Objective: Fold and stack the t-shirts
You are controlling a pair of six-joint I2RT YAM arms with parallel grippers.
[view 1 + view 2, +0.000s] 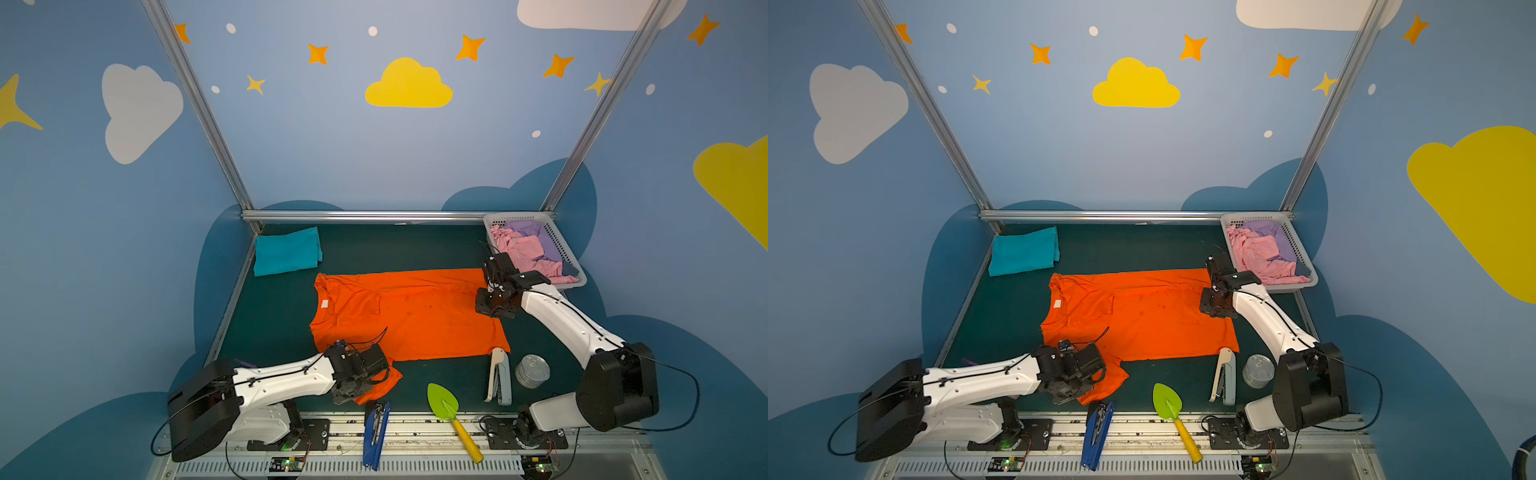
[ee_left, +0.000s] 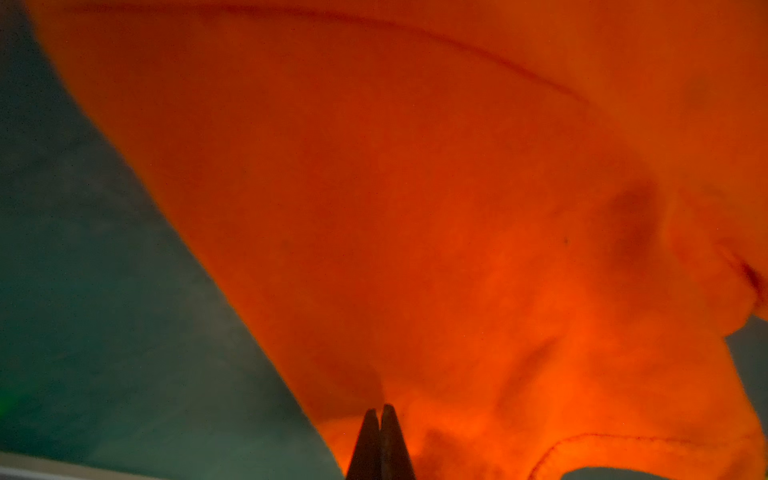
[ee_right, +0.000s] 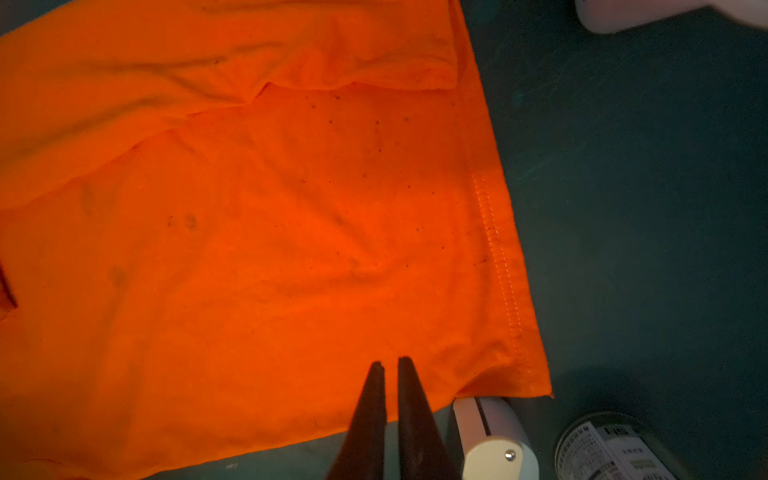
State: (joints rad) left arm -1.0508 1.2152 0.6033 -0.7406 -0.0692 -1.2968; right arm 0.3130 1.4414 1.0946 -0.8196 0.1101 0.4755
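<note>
Orange cloth is where this could go wrong. The orange t-shirt lies spread in the middle of the surface, its near sleeve unheld under the left jaws, which are fully closed on nothing. The right jaws, all but closed and holding nothing, hover over the hem end. Too thin a pinch may slip as the sleeve folds, or drag the shirt askew, and the hem corner touches the stapler, which could snag.

Count: two t-shirts out — the teal t-shirt sits folded in the far left corner — plus one basket of more clothes, one stapler, one can and one trowel.
</note>
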